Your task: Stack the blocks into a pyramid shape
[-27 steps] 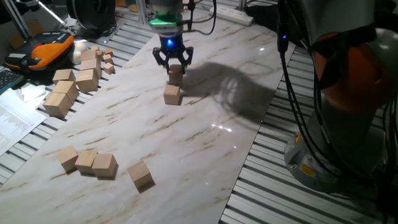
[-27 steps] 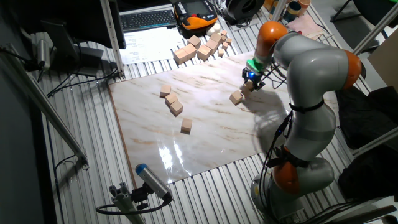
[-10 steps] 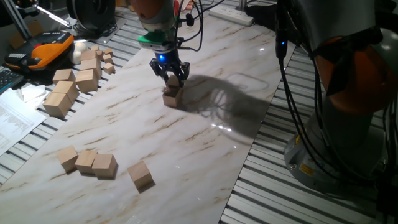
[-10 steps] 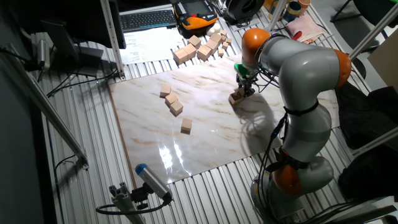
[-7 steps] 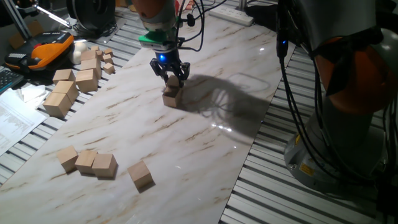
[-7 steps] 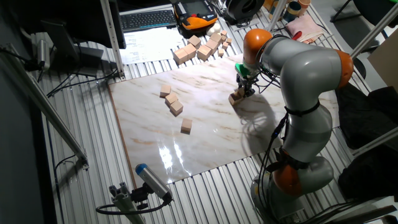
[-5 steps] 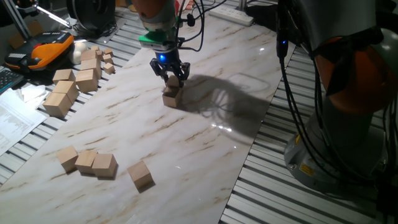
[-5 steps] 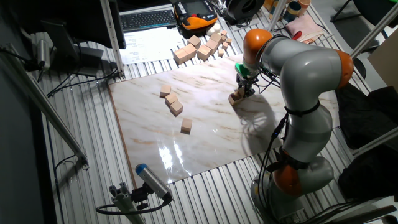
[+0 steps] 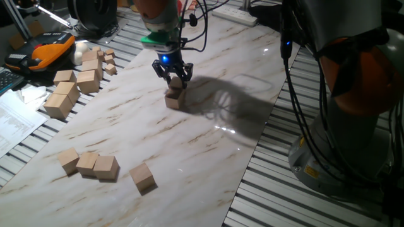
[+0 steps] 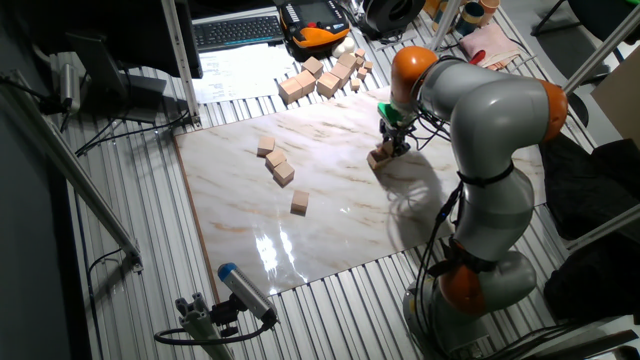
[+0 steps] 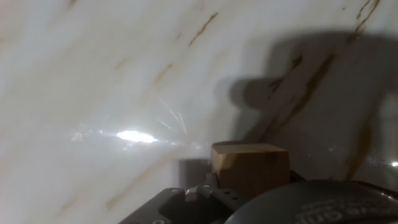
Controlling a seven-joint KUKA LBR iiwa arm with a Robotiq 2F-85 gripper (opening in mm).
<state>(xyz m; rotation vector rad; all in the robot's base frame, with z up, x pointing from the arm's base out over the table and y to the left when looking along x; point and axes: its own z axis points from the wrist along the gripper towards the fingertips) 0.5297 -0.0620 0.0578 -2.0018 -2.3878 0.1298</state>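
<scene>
Since the first earlier picture the end effector has come toward the lone block on the tabletop, and the carried block now sits right beside that one, seemingly touching it. The fingers close on the carried block's sides; the hand view shows it held between them. Well off from the end effector, near the tabletop's far end, three blocks lie in a touching row with a fourth block just beside them. Beyond the tabletop's edge, off to one side of the end effector, sits a pile of bigger wooden blocks.
</scene>
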